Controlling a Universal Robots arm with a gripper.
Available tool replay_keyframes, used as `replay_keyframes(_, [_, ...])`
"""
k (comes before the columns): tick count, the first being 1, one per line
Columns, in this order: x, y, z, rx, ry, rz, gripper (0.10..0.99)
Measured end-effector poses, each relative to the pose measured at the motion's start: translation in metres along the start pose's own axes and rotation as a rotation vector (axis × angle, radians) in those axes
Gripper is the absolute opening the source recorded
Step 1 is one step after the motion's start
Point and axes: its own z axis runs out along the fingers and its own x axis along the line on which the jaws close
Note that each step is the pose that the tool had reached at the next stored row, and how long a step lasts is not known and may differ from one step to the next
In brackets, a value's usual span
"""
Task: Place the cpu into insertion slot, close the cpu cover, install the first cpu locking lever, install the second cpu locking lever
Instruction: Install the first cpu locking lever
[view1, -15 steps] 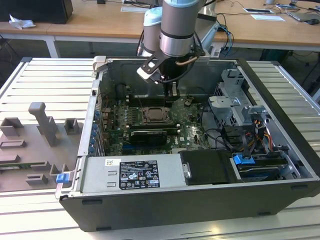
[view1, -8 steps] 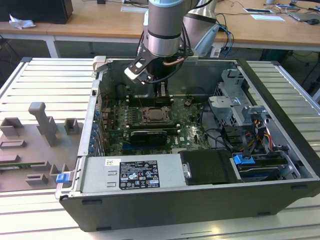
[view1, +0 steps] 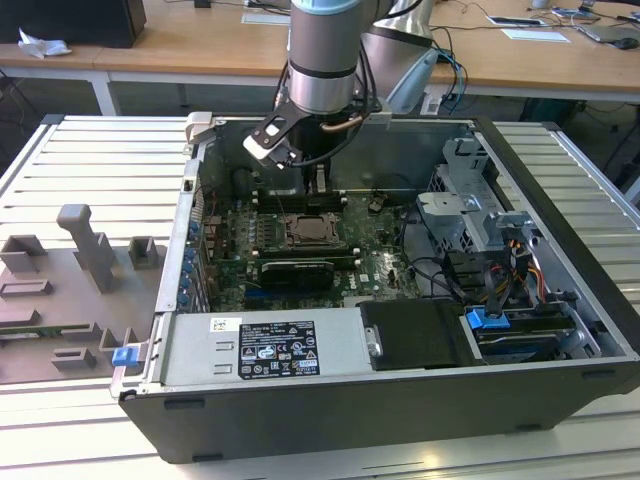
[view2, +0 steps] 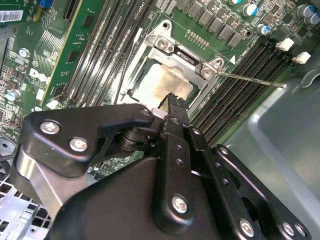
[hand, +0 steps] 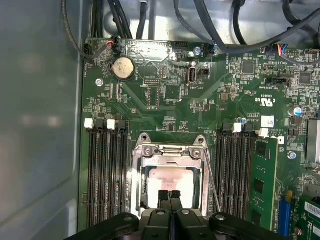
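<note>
Gripper (hand: 170, 194) fingers are pinched together with nothing between them, tips a little above the cpu (hand: 172, 179) top. We see the cpu seated in the insertion slot (hand: 136, 185), cpu cover (hand: 167, 151) down around it. One locking lever (view2: 250, 80) angles out across the memory slots (view2: 235, 95).

cpu (hand: 172, 180): seated in insertion slot (hand: 142, 192) | cpu cover (hand: 170, 159): lowered flat around it

Beneath your matt black hand (hand: 170, 194), the cpu (hand: 175, 177) has a dull metal top; the cpu cover (hand: 167, 150) shines smooth silver.
</note>
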Motion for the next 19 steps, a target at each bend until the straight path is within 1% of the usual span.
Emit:
replay_keyframes(4, [0.0, -0.0003, -0.0056, 0.0, 0.0, 0.0, 0.106])
replay_keyframes(5, [0.0, -0.0004, -0.0087, 0.0, 0.0001, 0.0, 0.106])
replay_keyframes(6, [0.0, -0.0005, -0.0141, 0.0, 0.0001, 0.0, 0.106])
replay_keyframes(8, [0.0, -0.0005, -0.0198, 0.0, 0.0, 0.0, 0.106])
replay_keyframes(9, [-0.0001, -0.0009, -0.0268, -0.001, 0.0001, 0.0, 0.106])
replay_keyframes(10, [-0.0001, -0.0009, -0.0369, -0.002, -0.0004, 0.0, 0.106])
replay_keyframes(11, [-0.0001, -0.001, -0.0441, -0.003, -0.0004, 0.0, 0.106])
replay_keyframes(12, [-0.0002, -0.001, -0.0477, -0.004, -0.0004, 0.0, 0.106])
replay_keyframes(15, [-0.0002, -0.0011, -0.0622, -0.006, -0.0011, 0.0, 0.106])
replay_keyframes(17, [-0.0002, -0.0013, -0.0625, -0.008, -0.0012, 0.0, 0.106])
replay_keyframes(19, [-0.0002, -0.0013, -0.0625, -0.008, -0.0012, -0.034, 0.106])
